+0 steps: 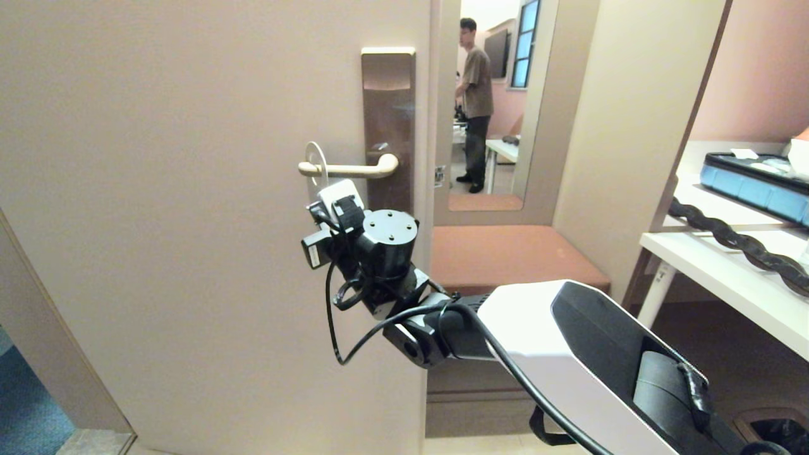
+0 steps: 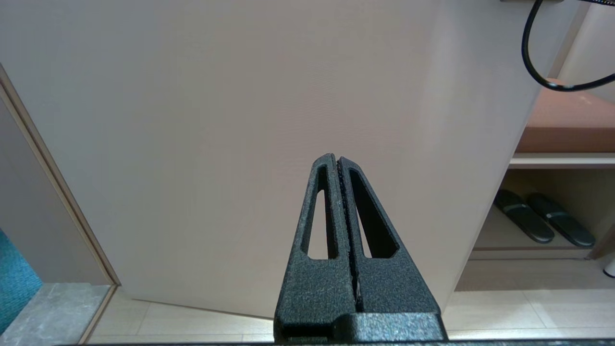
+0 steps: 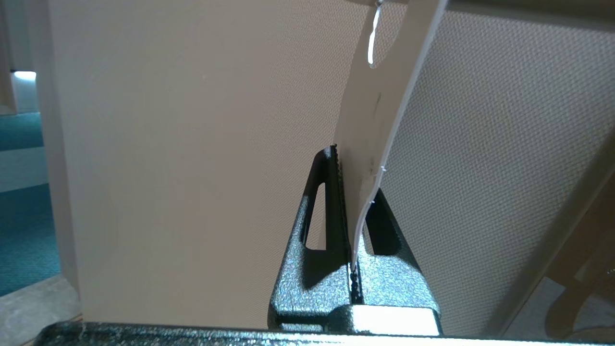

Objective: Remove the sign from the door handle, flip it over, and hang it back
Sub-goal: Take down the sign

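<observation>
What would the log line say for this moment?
right gripper: shut on sign | sign: on handle | left gripper: shut, empty, by door

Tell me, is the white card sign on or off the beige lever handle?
On: white card sign's loop rings beige lever handle.

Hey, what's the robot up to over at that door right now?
The right pincer is shut on the lower part of the sign, a flat white card whose hole is looped over the door handle. So the sign hangs on the lever while gripped from below, not yet lifted off. The left pincer is shut on nothing, parked low facing the door. A person is reflected in the wall mirror.
</observation>
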Tool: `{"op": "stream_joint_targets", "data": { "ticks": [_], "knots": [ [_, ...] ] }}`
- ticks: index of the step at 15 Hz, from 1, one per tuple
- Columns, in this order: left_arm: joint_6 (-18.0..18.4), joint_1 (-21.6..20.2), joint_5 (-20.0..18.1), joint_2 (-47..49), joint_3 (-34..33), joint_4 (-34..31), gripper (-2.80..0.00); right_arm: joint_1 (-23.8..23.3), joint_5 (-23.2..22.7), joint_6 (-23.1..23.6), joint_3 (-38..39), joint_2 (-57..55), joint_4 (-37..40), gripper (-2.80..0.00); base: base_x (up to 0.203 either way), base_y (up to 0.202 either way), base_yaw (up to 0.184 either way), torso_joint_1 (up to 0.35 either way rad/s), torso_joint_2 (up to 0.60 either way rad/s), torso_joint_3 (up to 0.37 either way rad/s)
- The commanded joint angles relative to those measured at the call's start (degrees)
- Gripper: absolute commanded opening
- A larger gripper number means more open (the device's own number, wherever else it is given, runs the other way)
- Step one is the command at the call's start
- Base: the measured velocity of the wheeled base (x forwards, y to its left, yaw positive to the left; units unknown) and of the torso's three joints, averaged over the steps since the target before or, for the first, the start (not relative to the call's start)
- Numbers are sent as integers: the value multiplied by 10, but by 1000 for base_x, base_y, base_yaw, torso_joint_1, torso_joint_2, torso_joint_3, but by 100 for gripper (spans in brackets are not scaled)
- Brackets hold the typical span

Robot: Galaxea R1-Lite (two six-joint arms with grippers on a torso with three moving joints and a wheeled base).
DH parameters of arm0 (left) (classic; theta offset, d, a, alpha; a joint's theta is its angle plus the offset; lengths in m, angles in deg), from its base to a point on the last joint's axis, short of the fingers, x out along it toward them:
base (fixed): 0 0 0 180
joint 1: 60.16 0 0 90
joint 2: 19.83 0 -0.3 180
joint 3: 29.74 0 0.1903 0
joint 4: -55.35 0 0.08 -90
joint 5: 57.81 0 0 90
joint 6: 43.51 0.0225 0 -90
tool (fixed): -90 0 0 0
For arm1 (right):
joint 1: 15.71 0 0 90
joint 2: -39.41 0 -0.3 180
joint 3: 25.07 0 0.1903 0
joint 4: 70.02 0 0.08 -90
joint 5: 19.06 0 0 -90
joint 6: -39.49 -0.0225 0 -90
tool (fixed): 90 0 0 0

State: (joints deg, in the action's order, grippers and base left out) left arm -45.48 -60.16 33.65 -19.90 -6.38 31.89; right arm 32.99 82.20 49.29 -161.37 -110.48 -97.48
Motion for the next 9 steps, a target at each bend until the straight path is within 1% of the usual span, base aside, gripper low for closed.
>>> {"op": "stream_joint_targets", "data": {
  "ticks": [1, 5, 8, 9],
  "knots": [
    [0, 0, 0, 1, 0, 0, -280, -1, 0, -4, 0, -7, -4, -280, 0, 0, 0, 0, 0, 0],
    [0, 0, 0, 1, 0, 0, -280, -10, -4, -4, -1, -10, -4, -280, 0, 0, 0, 0, 0, 0],
    [0, 0, 0, 1, 0, 0, -280, -23, -38, -4, -4, -8, -2, -280, 0, 0, 0, 0, 0, 0],
    [0, 0, 0, 1, 0, 0, -280, -26, -39, -4, -6, -5, -1, -280, 0, 0, 0, 0, 0, 0]
  ]
}}
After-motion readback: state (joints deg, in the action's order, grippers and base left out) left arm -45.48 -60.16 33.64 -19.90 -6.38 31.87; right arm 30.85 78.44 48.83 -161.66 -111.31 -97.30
